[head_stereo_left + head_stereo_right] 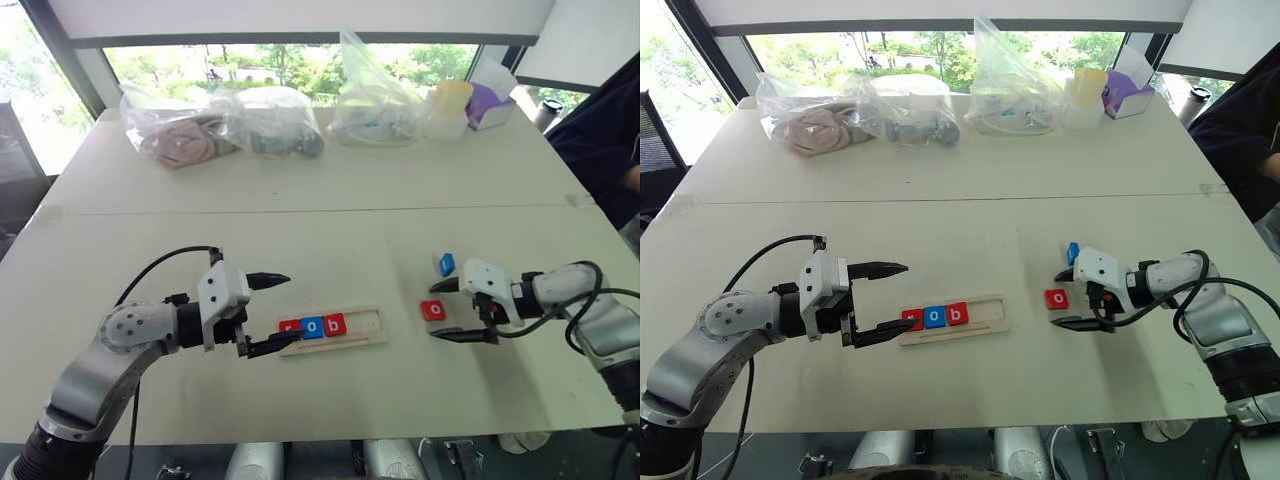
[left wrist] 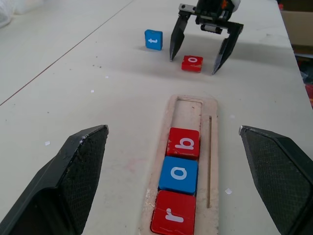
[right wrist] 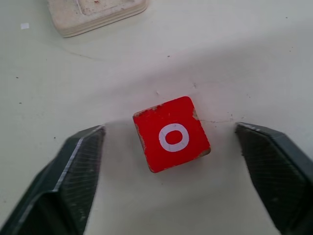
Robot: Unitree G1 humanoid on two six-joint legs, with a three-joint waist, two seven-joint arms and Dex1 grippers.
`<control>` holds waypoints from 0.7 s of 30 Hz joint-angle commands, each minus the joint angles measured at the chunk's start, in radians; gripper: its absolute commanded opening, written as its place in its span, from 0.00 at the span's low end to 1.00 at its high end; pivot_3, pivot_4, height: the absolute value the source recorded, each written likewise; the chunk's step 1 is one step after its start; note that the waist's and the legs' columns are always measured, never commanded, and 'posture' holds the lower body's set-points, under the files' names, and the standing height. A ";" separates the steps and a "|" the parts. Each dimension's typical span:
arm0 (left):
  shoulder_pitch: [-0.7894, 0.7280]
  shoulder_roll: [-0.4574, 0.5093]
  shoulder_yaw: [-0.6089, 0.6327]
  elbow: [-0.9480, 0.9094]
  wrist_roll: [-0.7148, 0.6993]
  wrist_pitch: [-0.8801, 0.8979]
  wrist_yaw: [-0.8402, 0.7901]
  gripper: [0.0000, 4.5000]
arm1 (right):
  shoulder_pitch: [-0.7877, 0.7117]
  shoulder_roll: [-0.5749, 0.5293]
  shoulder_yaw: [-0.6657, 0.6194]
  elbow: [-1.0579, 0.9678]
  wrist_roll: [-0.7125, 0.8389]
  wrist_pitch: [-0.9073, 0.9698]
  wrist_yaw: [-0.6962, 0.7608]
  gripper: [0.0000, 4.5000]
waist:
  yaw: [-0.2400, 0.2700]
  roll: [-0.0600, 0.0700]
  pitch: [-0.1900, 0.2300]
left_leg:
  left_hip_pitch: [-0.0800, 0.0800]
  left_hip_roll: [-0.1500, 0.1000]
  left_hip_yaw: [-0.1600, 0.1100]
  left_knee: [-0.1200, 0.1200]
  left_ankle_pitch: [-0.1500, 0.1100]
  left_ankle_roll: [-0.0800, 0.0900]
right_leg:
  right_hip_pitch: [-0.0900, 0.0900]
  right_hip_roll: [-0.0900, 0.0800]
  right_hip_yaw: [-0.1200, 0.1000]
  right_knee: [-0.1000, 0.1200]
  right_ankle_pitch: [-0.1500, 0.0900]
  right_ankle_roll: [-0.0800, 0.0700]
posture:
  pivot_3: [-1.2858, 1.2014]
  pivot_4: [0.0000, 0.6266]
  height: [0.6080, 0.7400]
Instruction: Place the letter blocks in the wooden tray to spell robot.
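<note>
Red o block [image 3: 172, 134] between fingers [image 3: 73, 166].

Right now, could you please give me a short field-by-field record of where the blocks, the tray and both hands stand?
tray: wooden tray on the white table, before the robot
in tray: red r block, blue o block, red b block, side by side from its left end
slots left: two, at the right end
loose blocks: red o block and blue t block, on the table right of the tray
left hand: open, empty, at the tray's left end
right hand: open, fingers either side of the red o block, not touching
</note>
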 commanded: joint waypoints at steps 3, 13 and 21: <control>0.004 0.015 0.027 -0.033 -0.009 -0.008 0.003 1.00 | 0.000 0.014 -0.006 0.006 -0.024 -0.028 0.008 0.35 | 0.000 0.000 0.000 | 0.000 0.000 -0.001 0.000 0.000 0.000 | 0.000 0.000 0.000 0.000 0.000 0.000 | 0.52 0.24 1.00; 0.009 0.023 0.030 -0.040 -0.019 0.000 0.009 1.00 | -0.041 0.039 0.006 -0.279 0.052 0.115 0.035 0.26 | -0.001 0.000 0.000 | 0.002 0.000 -0.001 -0.001 0.000 0.000 | 0.002 0.000 0.000 0.000 0.000 0.001 | 0.52 0.24 1.00; 0.012 0.029 0.033 -0.053 -0.032 0.011 0.010 1.00 | -0.114 0.125 0.120 -0.352 0.005 0.180 0.025 0.26 | 0.003 0.000 0.000 | 0.001 0.000 -0.002 0.000 0.000 0.000 | 0.002 0.000 -0.001 0.000 0.000 0.000 | 0.52 0.24 1.00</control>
